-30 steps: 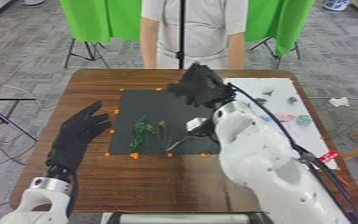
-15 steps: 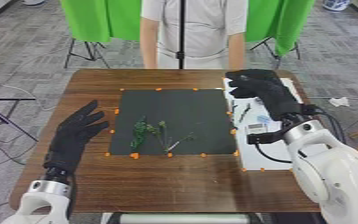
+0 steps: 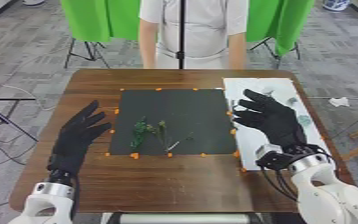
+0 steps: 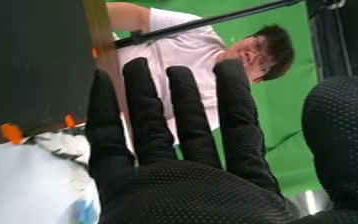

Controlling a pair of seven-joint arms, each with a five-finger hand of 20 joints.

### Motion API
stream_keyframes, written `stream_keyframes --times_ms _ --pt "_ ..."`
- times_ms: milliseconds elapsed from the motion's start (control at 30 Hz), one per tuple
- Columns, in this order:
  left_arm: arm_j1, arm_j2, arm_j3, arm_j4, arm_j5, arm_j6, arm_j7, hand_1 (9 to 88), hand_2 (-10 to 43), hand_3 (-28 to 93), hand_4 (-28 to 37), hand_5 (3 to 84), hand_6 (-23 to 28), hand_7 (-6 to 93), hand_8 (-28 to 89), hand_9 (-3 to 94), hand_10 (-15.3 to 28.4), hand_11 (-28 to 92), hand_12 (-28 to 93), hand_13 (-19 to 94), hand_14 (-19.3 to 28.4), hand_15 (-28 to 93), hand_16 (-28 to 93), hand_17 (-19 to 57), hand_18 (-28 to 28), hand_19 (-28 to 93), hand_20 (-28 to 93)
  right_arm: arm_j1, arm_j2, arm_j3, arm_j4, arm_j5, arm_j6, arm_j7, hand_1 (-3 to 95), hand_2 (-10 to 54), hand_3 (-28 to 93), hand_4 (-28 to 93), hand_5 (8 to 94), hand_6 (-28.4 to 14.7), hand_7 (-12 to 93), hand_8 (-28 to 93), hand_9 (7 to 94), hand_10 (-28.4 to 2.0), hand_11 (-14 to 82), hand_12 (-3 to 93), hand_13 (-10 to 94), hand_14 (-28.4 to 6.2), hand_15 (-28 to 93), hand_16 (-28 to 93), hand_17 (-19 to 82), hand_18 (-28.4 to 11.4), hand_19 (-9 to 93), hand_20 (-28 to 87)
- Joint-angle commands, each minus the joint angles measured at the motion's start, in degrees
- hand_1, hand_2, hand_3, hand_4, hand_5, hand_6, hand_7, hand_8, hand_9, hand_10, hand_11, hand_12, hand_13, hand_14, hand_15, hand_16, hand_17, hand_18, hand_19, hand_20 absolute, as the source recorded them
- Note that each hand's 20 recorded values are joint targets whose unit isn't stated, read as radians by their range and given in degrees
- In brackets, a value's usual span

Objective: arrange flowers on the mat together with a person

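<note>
My right hand (image 3: 271,121) is open above the white sheet at the table's right side, its fingers spread and holding nothing. In the right wrist view the same hand (image 4: 193,192) has straight fingers. My left hand (image 3: 76,137) rests open over the wood, left of the dark mat (image 3: 180,107). On the mat's lower half lie green flower stems: a leafy one (image 3: 139,134) and, beside it, thinner stems with small heads (image 3: 161,131). The mat (image 4: 29,65) also appears in the right wrist view.
The white sheet (image 3: 240,84) holds several small flower pieces, partly under my right hand. Orange marks (image 3: 135,156) line the mat's border. A dark vertical pole (image 3: 182,35) stands beyond the table's far edge.
My right hand has swung from over the mat's far right part to the sheet, then drawn back nearer to the robot. The stems on the mat and my left hand look almost unmoved.
</note>
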Motion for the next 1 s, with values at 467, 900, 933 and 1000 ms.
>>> stream_keyframes --times_ms 467,900,933,1000 --pt "0.1 -0.23 -0.14 0.42 -0.67 -0.05 -0.01 22.8 5.5 78 -28.3 36.6 4.1 9.9 -8 36.2 17.4 22 10 27 26.5 48 -7 -8.6 26.3 49 17 -2.1 -2.7 -0.2 0.8 -3.2 -1.9 -0.6 18.4 6.2 79 -28 47.0 1.6 16 -13 46.4 -13.9 8.3 14.9 38 -18.2 28 18 10 -24.5 50 18" --pt "-0.1 -0.11 0.02 0.52 -0.94 0.11 0.09 23.1 5.2 79 -28.1 36.4 4.1 9.8 -8 36.0 17.4 22 10 27 26.6 48 -7 -8.7 26.3 49 17 -1.4 -3.0 -1.3 1.3 -3.4 -2.2 0.1 18.3 6.2 79 -28 47.0 1.5 15 -13 46.5 -14.0 8.2 14.8 38 -18.1 28 17 10 -24.4 50 18" --pt "0.0 -0.12 -0.05 0.51 -0.91 0.05 0.08 23.2 5.2 79 -28.1 36.4 4.1 9.8 -8 36.0 17.4 22 10 27 26.6 48 -7 -8.7 26.3 49 17 -1.5 -2.9 -1.3 1.2 -3.3 -2.0 0.0 18.4 6.2 79 -28 47.0 1.5 15 -13 46.5 -14.0 8.2 14.8 38 -18.1 28 17 10 -24.4 50 18" --pt "0.0 -0.13 -0.07 0.52 -0.89 0.14 0.14 23.2 5.1 79 -28.0 36.4 4.1 9.8 -8 36.0 17.5 22 10 27 26.6 48 -7 -8.7 26.3 49 17 -1.7 -2.9 -0.9 1.2 -3.3 -2.1 0.0 18.4 6.2 79 -28 47.0 1.5 15 -13 46.5 -14.0 8.2 14.8 38 -18.2 29 17 10 -24.4 50 18"
